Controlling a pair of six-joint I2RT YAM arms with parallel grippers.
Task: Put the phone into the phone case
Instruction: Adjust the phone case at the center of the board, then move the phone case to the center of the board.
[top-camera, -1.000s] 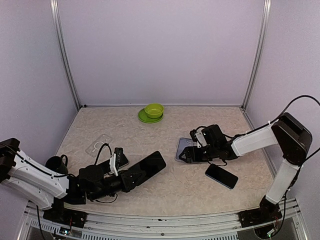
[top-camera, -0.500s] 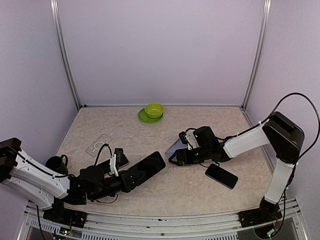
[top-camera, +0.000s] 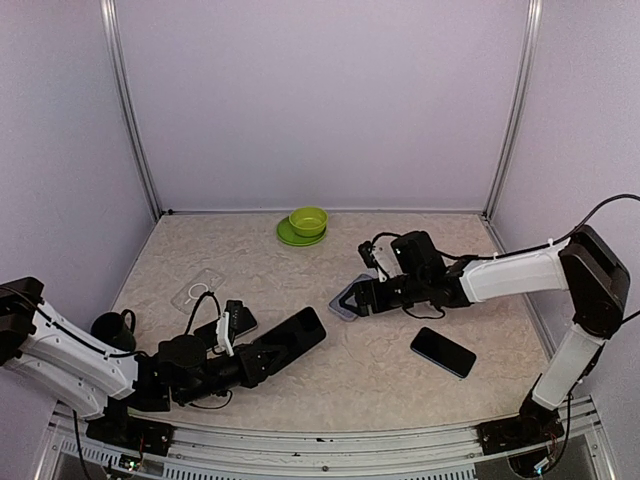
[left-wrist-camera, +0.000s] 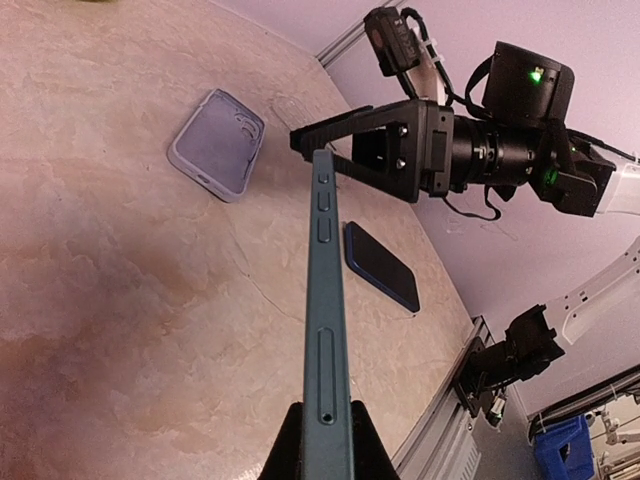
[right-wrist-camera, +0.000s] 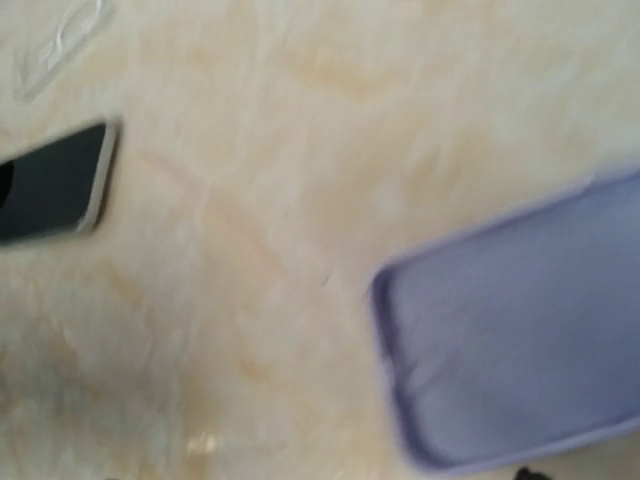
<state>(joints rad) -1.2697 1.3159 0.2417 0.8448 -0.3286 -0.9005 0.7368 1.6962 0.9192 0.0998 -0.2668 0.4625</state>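
Observation:
My left gripper (top-camera: 250, 360) (left-wrist-camera: 325, 430) is shut on a dark teal phone (top-camera: 297, 333), which points toward the table's middle. In the left wrist view the phone (left-wrist-camera: 325, 290) shows edge-on between the black fingers (left-wrist-camera: 285, 455). A lavender phone case (top-camera: 343, 300) (left-wrist-camera: 217, 143) (right-wrist-camera: 520, 340) lies open side up on the table, just beyond the phone's tip. My right gripper (top-camera: 364, 296) hovers at the case's right end, open, with a small gap to it. Its fingers do not show in the blurred right wrist view.
A black phone (top-camera: 443, 351) (left-wrist-camera: 380, 265) lies at the right front. A white-edged phone (top-camera: 235, 323) (right-wrist-camera: 55, 180) and a clear case (top-camera: 197, 290) lie at the left. A black mug (top-camera: 112, 328) stands by the left arm. A green bowl on a plate (top-camera: 308, 221) sits at the back.
My right gripper has travelled left with the lavender case, which tipped up on the way and now lies flat further left. The left arm with the phone has shifted only slightly.

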